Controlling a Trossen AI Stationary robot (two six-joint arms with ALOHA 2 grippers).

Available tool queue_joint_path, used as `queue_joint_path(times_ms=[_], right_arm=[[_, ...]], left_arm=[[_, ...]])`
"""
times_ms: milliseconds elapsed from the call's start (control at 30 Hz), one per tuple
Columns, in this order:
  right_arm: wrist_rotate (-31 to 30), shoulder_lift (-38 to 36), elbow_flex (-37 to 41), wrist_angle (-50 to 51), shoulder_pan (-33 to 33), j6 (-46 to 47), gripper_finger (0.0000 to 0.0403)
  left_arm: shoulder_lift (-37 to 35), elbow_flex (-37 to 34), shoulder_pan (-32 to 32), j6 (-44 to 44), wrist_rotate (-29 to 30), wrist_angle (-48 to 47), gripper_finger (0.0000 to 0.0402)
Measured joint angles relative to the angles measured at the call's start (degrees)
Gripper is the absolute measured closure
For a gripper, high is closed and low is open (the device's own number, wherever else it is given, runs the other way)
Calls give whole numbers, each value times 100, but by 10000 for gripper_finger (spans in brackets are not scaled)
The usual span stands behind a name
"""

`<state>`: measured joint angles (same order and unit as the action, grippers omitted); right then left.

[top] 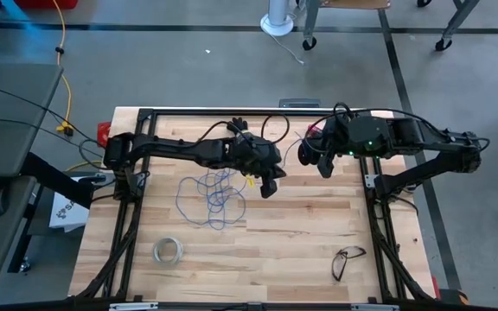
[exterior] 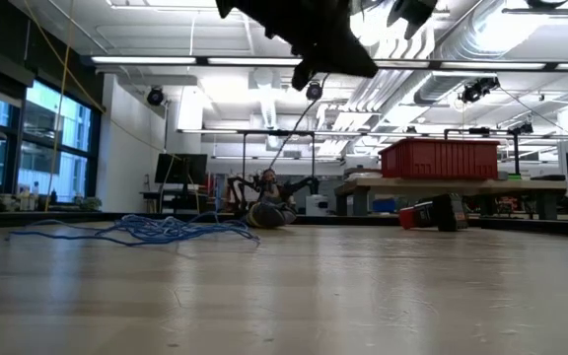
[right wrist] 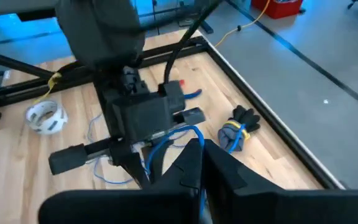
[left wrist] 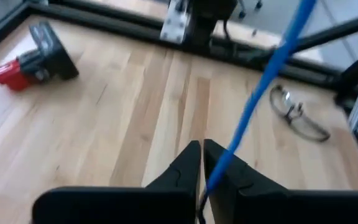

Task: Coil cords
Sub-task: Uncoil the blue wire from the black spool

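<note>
The cord is a thin blue wire; most of it lies in a loose tangle (top: 214, 194) on the wooden table, left of centre, and shows as a low heap (exterior: 146, 229) in the low view. My left gripper (top: 271, 183) hangs above the table's middle, shut on a strand of the wire (left wrist: 253, 99). My right gripper (top: 325, 166) is just to its right and higher, also shut on the wire (right wrist: 188, 132). A short blue loop joins the two grippers. Another strand (exterior: 284, 148) drops from the left gripper toward the tangle. My left gripper pinches one strand of the wire (left wrist: 215, 173) between its two fingertips, slanting down from the table's left. The strand leaves the fingers in a straight line, up toward the right arm, clear of the table. My right gripper pinches the wire (right wrist: 199, 142) between its two fingers, slanting down from the table's right. The wire curves away from the fingertips in a slack arc to the left gripper (right wrist: 145, 124), lifted clear of the table.
A whitish tape ring (top: 169, 250) lies near the front left, glasses (top: 346, 261) near the front right. A dark glove bundle (top: 236, 126) and a red-and-black tool (left wrist: 33, 59) sit by the far edge. A black frame (top: 232, 113) borders the table.
</note>
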<state>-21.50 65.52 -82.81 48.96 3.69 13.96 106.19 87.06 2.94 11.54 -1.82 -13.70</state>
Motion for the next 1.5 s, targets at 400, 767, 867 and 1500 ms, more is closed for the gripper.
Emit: queue_joint_path(times_ms=[400, 767, 867, 1500], right_arm=[[-553, -4, -1206, 288, -33, -520, 403], [-874, 0, -2258, 1043, -33, -656, 403], [-865, 7, -2222, 1076, -33, -654, 403], [-705, 79, -2041, 1060, -33, -652, 403]], left_arm=[[-9, -10, 9, -422, 316, -1084, 401], [-44, 1, 42, -443, 406, -1459, 401], [-145, 108, 42, -279, 401, -1251, 395], [-173, 918, 42, -920, 238, -1119, 250]])
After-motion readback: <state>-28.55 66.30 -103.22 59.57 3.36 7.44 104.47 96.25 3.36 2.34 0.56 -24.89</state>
